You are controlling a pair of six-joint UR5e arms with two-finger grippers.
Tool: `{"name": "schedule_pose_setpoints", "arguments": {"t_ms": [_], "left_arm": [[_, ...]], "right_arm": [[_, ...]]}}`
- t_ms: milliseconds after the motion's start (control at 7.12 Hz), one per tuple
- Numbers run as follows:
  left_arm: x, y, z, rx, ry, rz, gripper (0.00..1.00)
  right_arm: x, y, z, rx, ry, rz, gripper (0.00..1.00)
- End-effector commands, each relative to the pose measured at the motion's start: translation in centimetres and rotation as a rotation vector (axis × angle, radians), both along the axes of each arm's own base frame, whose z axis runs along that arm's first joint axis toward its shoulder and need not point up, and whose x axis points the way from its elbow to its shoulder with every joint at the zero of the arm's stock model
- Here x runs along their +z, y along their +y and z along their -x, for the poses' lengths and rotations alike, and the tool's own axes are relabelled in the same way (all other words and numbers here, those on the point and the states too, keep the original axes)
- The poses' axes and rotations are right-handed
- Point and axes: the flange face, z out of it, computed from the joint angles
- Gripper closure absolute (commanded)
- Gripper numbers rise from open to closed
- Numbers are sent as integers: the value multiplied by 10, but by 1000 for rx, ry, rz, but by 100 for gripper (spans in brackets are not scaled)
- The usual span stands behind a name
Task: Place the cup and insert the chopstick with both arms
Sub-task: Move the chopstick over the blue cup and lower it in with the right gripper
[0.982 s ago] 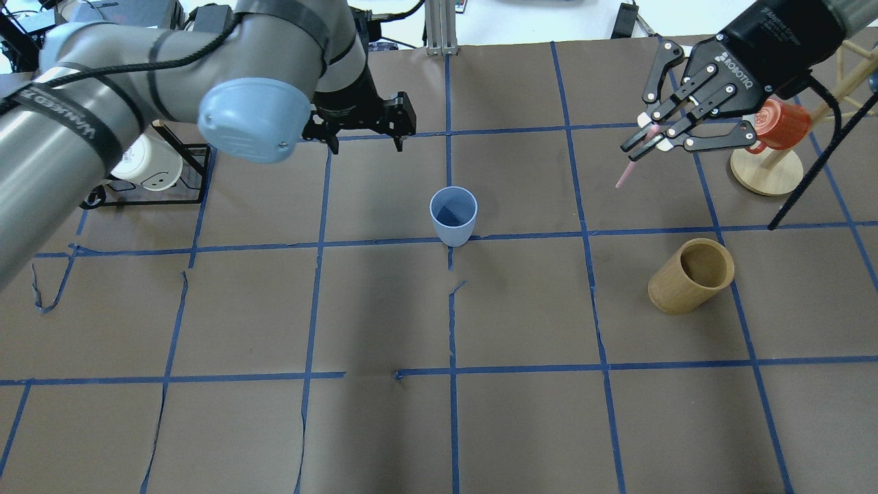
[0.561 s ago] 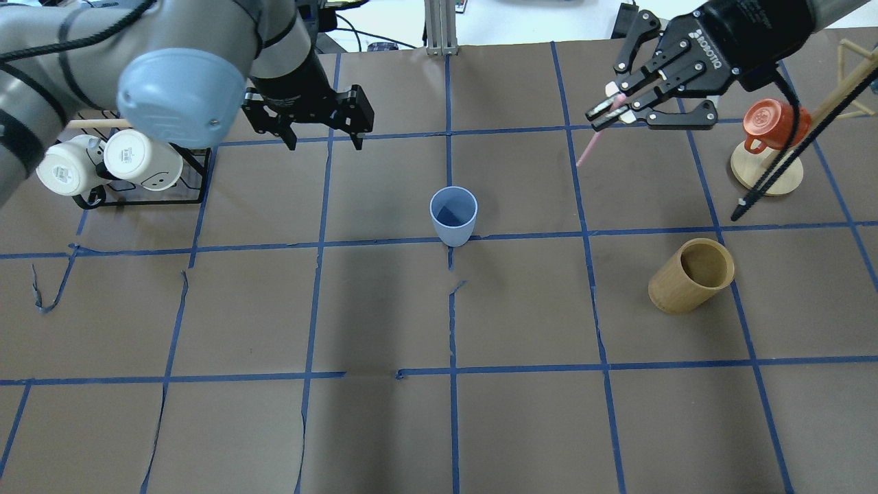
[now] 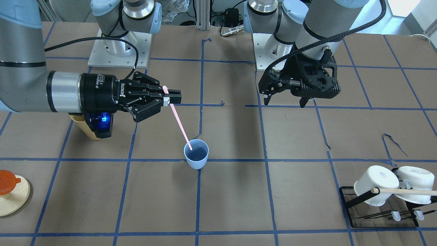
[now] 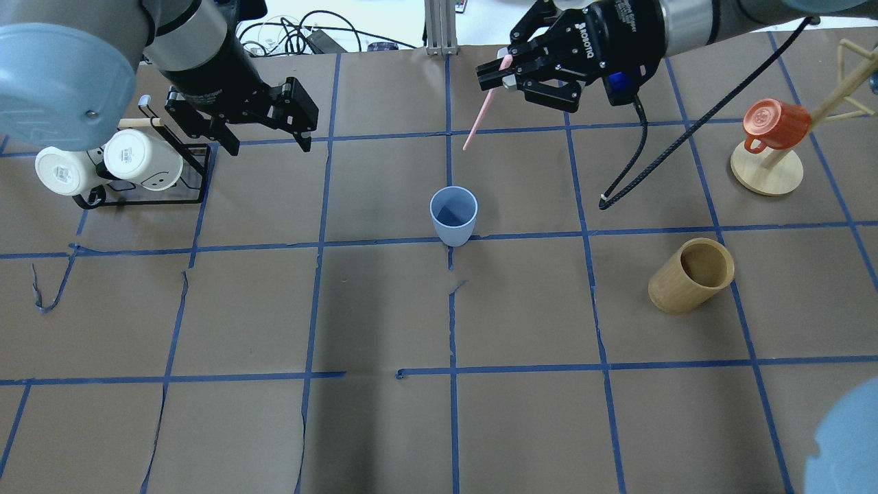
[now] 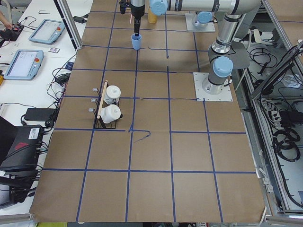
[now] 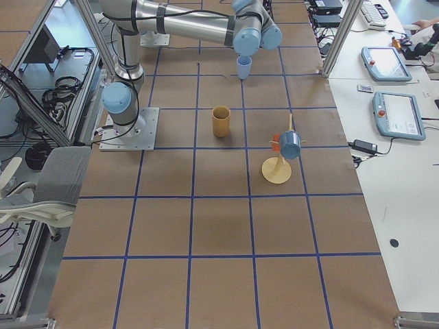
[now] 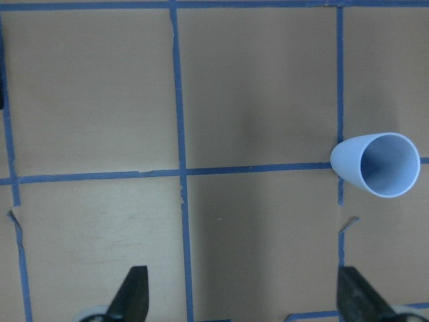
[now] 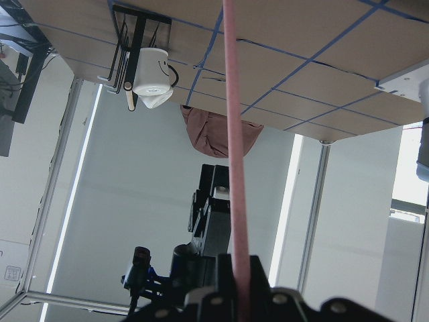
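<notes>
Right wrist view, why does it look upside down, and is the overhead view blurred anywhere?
Right wrist view: the table sits along the top, so it reads inverted, bright panels behind the pink chopstick. Overhead view: sharp at the blue cup; a blurred arm cap in the lower right corner.

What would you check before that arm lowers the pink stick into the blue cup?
1. Blue cup stands upright, mouth up: ok.
2. The cup is empty inside: ok.
3. Pink chopstick is clamped in the right gripper: ok.
4. Chopstick tip sits over the cup mouth: cannot tell, the views disagree.
5. Left gripper, open and empty, is apart from the cup: ok.
</notes>
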Motion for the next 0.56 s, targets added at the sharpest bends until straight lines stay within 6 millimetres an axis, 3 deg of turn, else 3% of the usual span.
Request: {"name": "schedule_pose_setpoints", "arguments": {"t_ms": [0,140,421], "left_arm": [[7,8,-3,8,-19,13,0],[6,7,-6,13,-10,11,0],[7,5,-16,27,-6,15,0]], "right_arm": [[-44,-3,-14,-8,-27,-68,100],[-56,-2,-15,-22,-28,-82,100],[-55,-15,-13,-57,30,-133,100]]}}
